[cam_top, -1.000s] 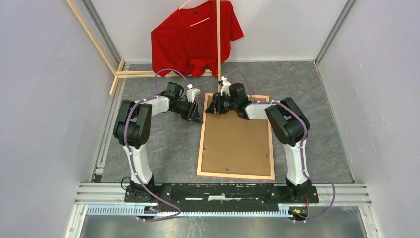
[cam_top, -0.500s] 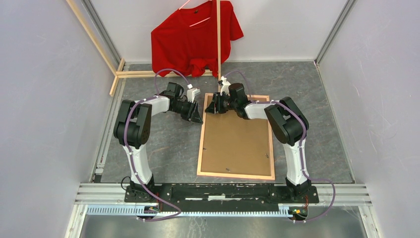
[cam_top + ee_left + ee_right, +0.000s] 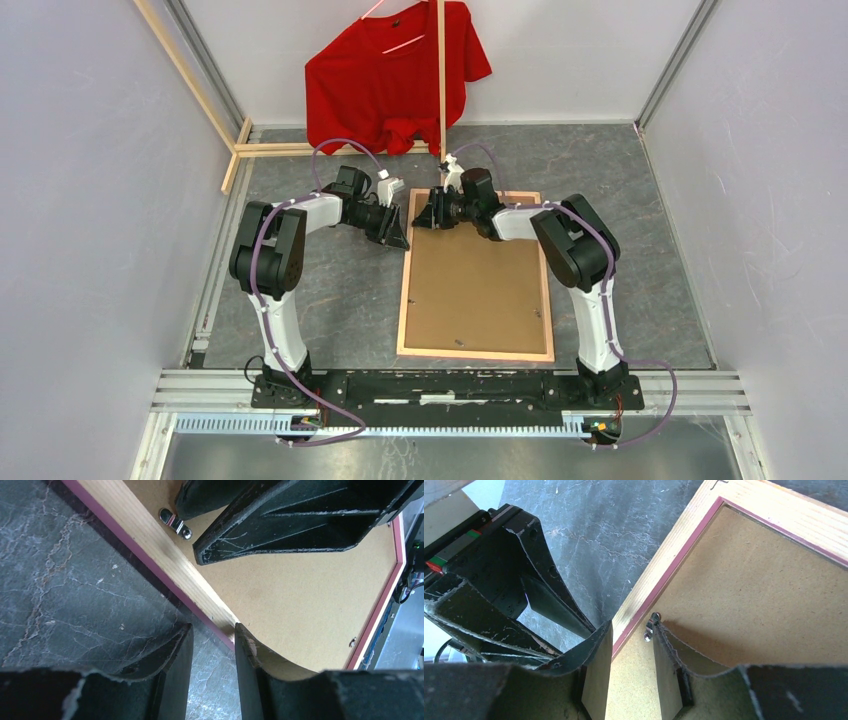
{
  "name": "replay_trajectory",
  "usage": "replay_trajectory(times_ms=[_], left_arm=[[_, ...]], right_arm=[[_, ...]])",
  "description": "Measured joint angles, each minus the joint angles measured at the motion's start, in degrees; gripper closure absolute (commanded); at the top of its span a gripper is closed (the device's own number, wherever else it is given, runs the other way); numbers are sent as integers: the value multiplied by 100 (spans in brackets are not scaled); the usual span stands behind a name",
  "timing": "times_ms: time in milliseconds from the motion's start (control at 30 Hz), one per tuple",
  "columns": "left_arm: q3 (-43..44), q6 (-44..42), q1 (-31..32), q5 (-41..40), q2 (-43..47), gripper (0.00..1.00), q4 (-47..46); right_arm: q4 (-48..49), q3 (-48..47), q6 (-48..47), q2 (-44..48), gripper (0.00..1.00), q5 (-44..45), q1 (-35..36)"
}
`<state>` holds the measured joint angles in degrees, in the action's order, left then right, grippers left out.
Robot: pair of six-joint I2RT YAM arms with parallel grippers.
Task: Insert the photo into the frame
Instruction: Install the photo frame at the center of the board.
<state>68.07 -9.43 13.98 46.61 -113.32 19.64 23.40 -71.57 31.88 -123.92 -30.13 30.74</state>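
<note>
– Frame placing first: where does it lie?
– The frame [image 3: 475,354] is flat on the bench [image 3: 330,300] between the two arms, pale back up, with its long axis running near to far. A brown backing board [image 3: 475,290] fills it.
– And the photo?
– No print shows in any view. I cannot tell whether it sits under the board.
– What does the next move turn on?
– A small metal clip [image 3: 650,627] near the frame's far left corner. It is on the board just inside the left rail and lies roughly along it. In the right wrist view it sits at the tip of the board-side one of the right fingers [image 3: 596,660], at the edge of their gap.
– How do those fingers stand?
– Apart by a narrow gap and clamped on nothing, one over the rail and one over the board.
– And the other pair?
– The left fingers [image 3: 172,665] are also apart on nothing, at the outer edge of the same rail. Bench shows through their gap.
– Which arm is nearer the clip?
– The right, I judge. The right arm [image 3: 580,250] reaches far, then bends left across the frame's far end. The left arm [image 3: 270,245] points right, so the tips face each other over that rail.
– Anything beyond them?
– A wooden rack [image 3: 441,70] with a red shirt [image 3: 390,80] stands at the far wall, its right foot reaching almost to the frame's far edge.
</note>
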Motion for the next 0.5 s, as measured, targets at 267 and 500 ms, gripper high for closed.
replay_trajectory(times_ms=[267, 500], left_arm=[[-9, -4, -2, -2, 0, 59, 11], [-11, -166, -9, 24, 7, 62, 76]], right_arm=[[-90, -343, -79, -260, 61, -457, -4], [-402, -516, -367, -293, 57, -726, -87]])
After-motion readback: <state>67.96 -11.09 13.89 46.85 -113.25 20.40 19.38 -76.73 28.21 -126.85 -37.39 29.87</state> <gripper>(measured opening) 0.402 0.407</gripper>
